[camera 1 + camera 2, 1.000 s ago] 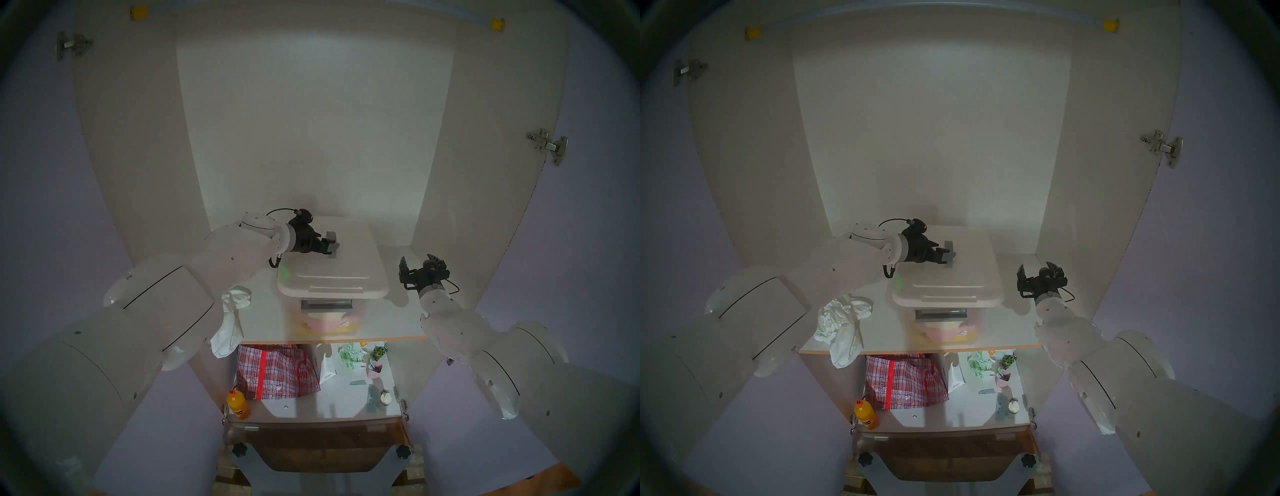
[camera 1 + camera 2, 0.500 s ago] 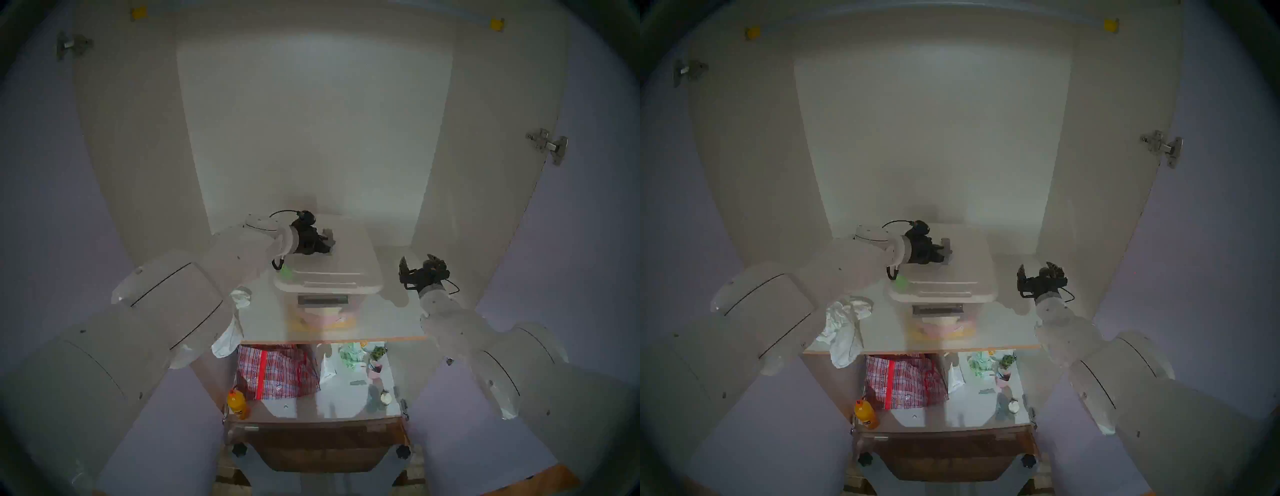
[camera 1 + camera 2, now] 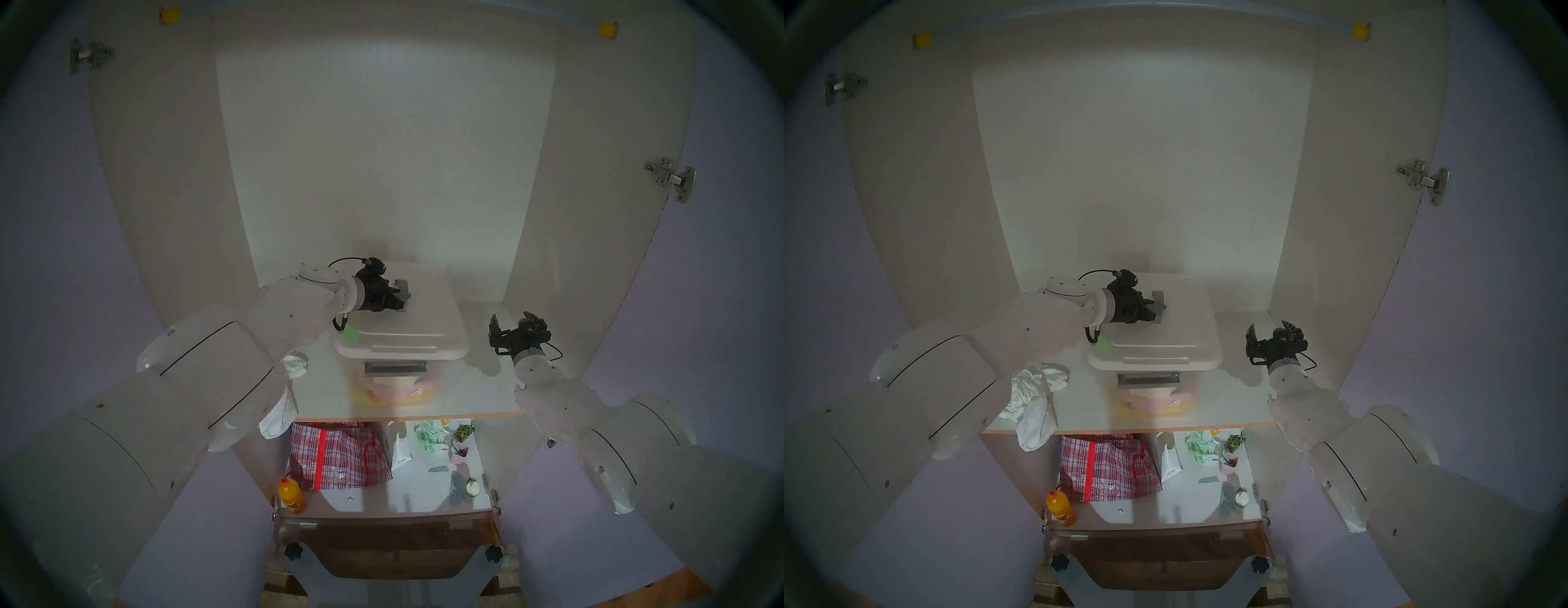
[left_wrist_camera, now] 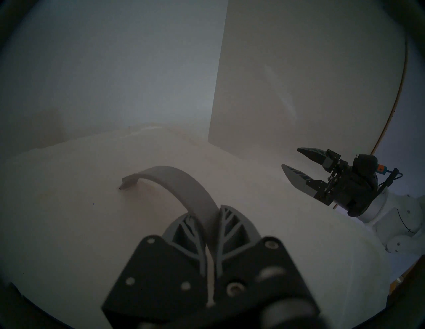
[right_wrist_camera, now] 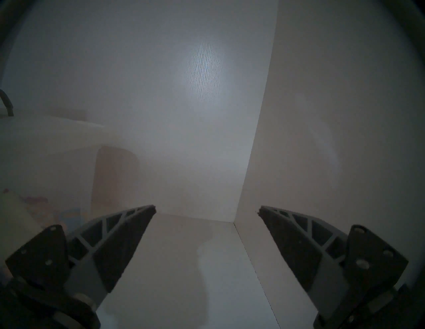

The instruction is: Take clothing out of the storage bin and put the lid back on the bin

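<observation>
The white lid lies on top of the clear storage bin on the wardrobe shelf; the bin's grey bar handle faces me. My left gripper is shut on the lid's grey handle strip, which arches up from the lid in the left wrist view. The white clothing lies crumpled on the shelf left of the bin and hangs over the front edge, partly behind my left arm. My right gripper is open and empty, right of the bin. It also shows in the left wrist view.
Pale yellow and pink cloth shows through the bin's front. On the lower shelf stand a red-checked bag, an orange bottle and small items. The wardrobe's right wall is close to my right gripper.
My left gripper has closed on the lid's handle; the lid still lies on the bin. My right arm has not moved.
</observation>
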